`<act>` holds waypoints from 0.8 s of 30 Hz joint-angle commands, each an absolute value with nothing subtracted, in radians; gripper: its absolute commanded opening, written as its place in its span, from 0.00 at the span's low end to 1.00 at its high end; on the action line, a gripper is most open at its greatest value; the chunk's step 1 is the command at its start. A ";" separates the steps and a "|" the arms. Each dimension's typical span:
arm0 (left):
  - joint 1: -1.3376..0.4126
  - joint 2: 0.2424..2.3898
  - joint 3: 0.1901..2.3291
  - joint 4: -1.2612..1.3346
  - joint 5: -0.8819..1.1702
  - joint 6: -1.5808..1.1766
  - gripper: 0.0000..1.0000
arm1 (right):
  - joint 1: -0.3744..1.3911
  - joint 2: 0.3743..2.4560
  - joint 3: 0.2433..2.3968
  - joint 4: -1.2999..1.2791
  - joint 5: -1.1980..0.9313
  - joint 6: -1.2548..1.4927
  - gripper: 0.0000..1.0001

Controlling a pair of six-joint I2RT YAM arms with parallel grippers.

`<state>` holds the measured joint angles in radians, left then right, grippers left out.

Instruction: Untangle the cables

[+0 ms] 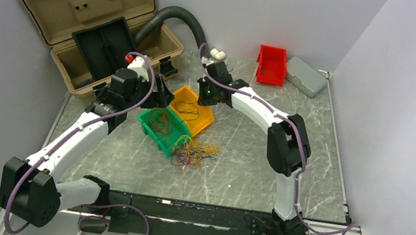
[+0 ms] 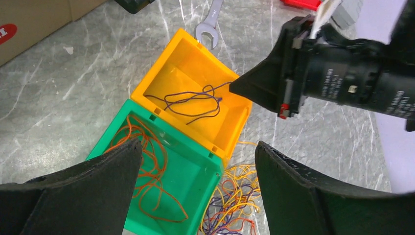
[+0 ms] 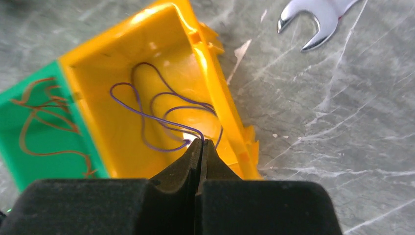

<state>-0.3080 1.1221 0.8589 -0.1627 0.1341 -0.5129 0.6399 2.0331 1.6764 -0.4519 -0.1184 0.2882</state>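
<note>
A tangled bunch of thin cables, orange, yellow, red and purple, lies on the table in front of the green bin; it also shows in the left wrist view. Orange wires lie in the green bin. My right gripper is shut on a thin purple wire that loops into the yellow bin. The right gripper also shows in the left wrist view. My left gripper is open and empty above the green bin.
An open tan toolbox with a dark grey ribbed hose stands at the back left. A red bin and a grey case sit at the back right. A silver wrench lies behind the yellow bin.
</note>
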 commanded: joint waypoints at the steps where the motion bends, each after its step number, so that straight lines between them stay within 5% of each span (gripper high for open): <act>1: -0.304 1.152 0.890 -0.152 0.159 -0.506 0.88 | 0.664 2.087 1.688 -0.431 -0.056 0.284 0.00; 6: -0.304 1.186 0.906 -0.162 0.198 -0.500 0.88 | 0.719 2.104 1.702 -0.475 0.032 0.240 0.02; 9: -0.303 1.189 0.917 -0.166 0.229 -0.478 0.90 | 0.721 2.041 1.650 -0.452 0.030 0.240 0.39; 11: -0.304 1.183 0.904 -0.154 0.260 -0.472 0.91 | 0.721 1.980 1.620 -0.458 0.042 0.236 0.53; 18: -0.397 1.170 0.903 -0.255 0.279 -0.406 0.87 | 0.721 1.638 1.347 -0.470 0.093 0.247 0.83; 24: -0.549 1.190 0.915 -0.378 0.220 -0.338 0.84 | 0.716 1.398 1.057 -0.455 0.046 0.258 0.89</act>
